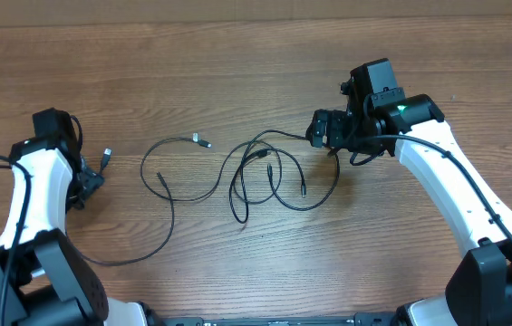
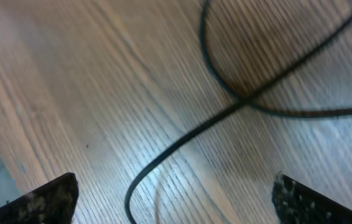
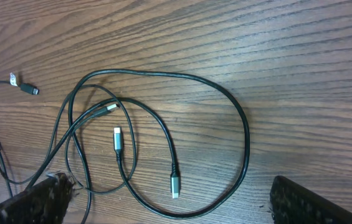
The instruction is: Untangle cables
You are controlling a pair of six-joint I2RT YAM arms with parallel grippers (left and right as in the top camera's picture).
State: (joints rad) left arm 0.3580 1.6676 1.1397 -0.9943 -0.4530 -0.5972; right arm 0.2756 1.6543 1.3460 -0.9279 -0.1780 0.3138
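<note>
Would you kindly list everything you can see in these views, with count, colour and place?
table: one, brown wood, under everything
cables: several, exact count unclear, thin and black with small plug ends; tangled loops mid-table, looser strands to the left
arms: two, white with black joints, one at each side of the table
left gripper: one, black, open, low over a cable strand at the left
right gripper: one, black, open, at the right edge of the tangle
</note>
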